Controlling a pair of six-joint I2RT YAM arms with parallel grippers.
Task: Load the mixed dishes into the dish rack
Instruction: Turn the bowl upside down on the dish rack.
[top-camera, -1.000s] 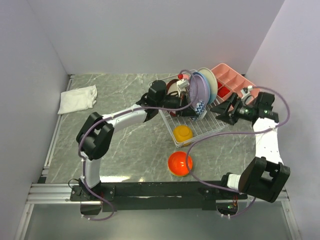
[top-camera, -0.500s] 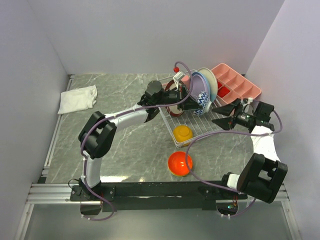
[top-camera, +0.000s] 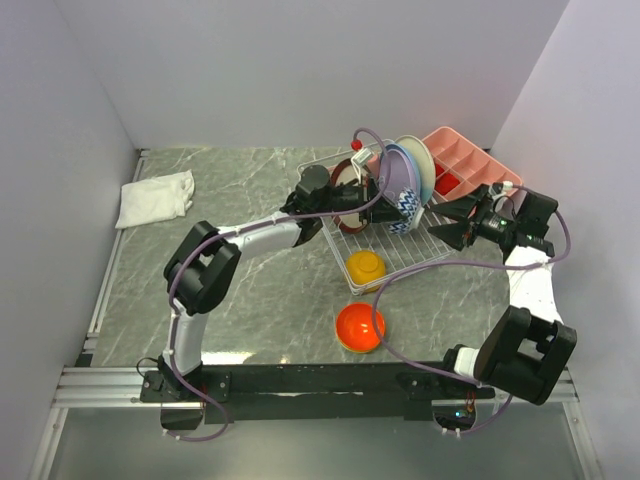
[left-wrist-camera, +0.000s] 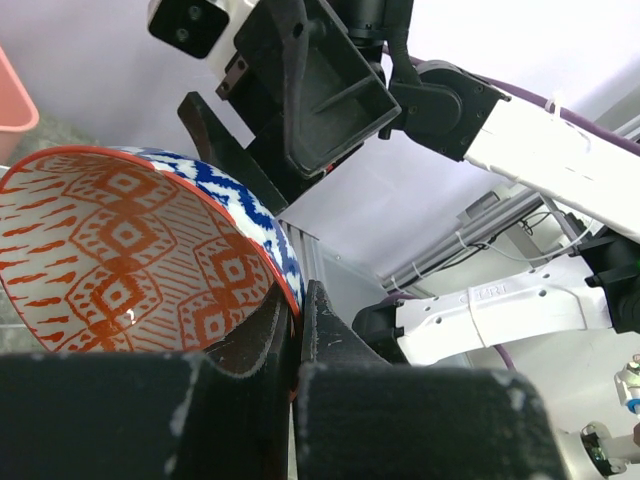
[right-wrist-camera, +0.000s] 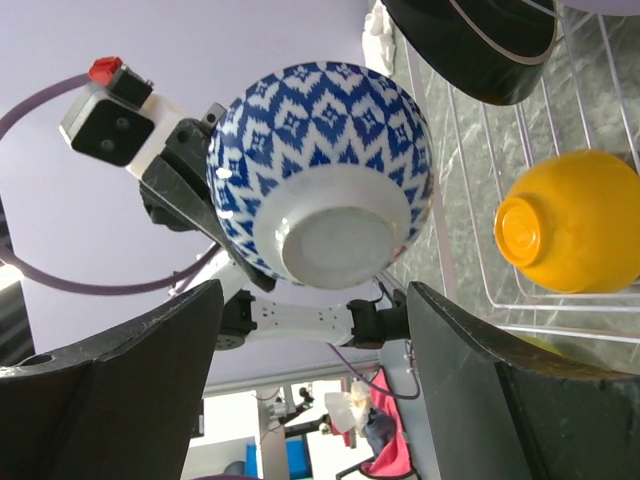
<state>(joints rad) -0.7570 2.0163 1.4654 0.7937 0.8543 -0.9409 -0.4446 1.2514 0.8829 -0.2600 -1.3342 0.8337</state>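
Red-orange bowl (top-camera: 360, 327) on the table, at 6 o'clock of the dish rack (top-camera: 425, 262); orange-yellow bowl (top-camera: 366, 268) in the rack's near corner. Left gripper (left-wrist-camera: 298, 310) pinches the rim of the blue-patterned bowl (right-wrist-camera: 320, 150), carried slightly toward 12 o'clock since a second ago, nearer the standing plates (top-camera: 408, 170). Right gripper (top-camera: 447, 222), jaws wide and empty, waits at the bowl's 3 o'clock.

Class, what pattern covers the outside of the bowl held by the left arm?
The bowl has blue and white diamonds outside; the right wrist view shows it best.
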